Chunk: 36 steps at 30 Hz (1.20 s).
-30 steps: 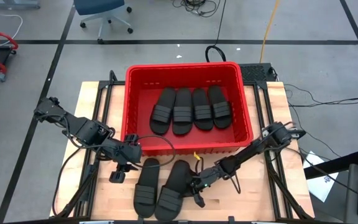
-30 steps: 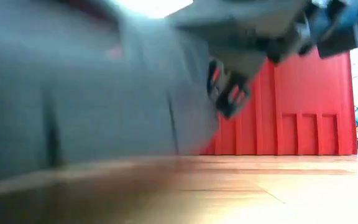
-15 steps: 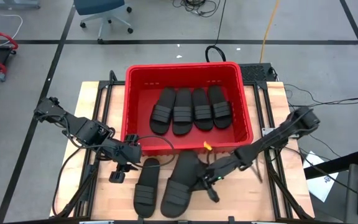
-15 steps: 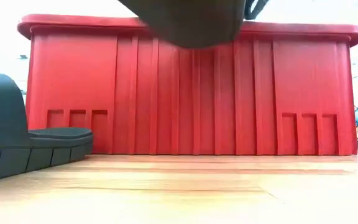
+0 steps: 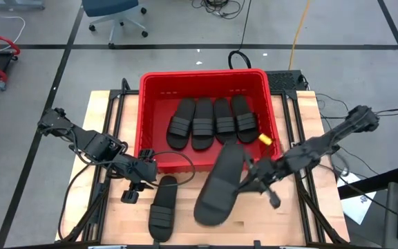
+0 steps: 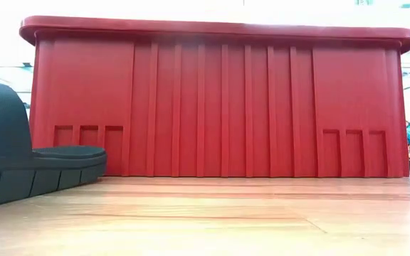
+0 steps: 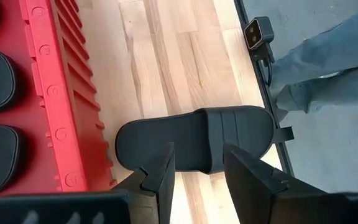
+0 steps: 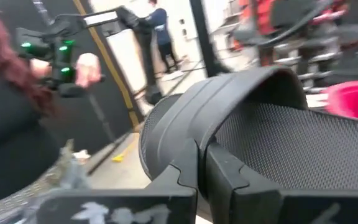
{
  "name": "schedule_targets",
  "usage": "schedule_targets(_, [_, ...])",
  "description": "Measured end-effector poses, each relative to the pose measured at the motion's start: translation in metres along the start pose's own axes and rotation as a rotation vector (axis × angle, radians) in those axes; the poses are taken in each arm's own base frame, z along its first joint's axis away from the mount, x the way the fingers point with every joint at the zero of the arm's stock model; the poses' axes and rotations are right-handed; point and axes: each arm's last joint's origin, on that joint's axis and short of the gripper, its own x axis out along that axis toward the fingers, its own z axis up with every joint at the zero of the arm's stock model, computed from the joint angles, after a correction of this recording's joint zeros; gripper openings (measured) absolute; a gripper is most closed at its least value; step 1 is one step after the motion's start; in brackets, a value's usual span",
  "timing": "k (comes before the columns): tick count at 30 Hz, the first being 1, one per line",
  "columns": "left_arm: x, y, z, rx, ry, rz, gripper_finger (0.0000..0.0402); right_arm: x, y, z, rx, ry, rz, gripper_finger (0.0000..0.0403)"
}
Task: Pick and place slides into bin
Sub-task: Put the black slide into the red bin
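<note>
One slide [image 5: 220, 185] now lifted by right fingers [image 5: 252, 174], nearer bin [image 5: 144, 111]

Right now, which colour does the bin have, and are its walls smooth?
The bin is red with ribbed walls, not smooth. The low view shows this best.

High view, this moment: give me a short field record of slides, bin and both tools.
slides in bin: four, side by side in the red bin
slide on table: one, lying flat in front of the bin
slide in the air: one lifted slide, tilted by the bin's front wall
right tool: shut on the lifted slide's edge
left tool: open, empty, above the slide on the table
</note>
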Motion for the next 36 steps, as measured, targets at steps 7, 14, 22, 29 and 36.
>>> schedule_targets(7, [0.0,0.0,0.0,0.018,-0.006,0.008,0.0131,-0.045,-0.024,0.015,-0.074,0.024,-0.228,0.0])
schedule_targets(14, [0.0,0.011,0.004,-0.041,-0.029,0.073,0.0131,-0.077,-0.061,0.026,-0.151,0.022,-0.515,0.0])
schedule_targets(22, [-0.002,0.031,0.01,-0.143,-0.058,0.126,0.0131,-0.098,-0.112,0.032,-0.071,0.076,-0.603,0.0])
schedule_targets(29, [-0.004,0.048,0.013,-0.239,-0.073,0.162,0.0131,-0.103,-0.161,0.029,-0.015,0.159,-0.487,0.0])
schedule_targets(36, [-0.005,0.059,0.014,-0.29,-0.084,0.183,0.0131,-0.11,-0.213,0.012,0.029,0.26,-0.311,0.0])
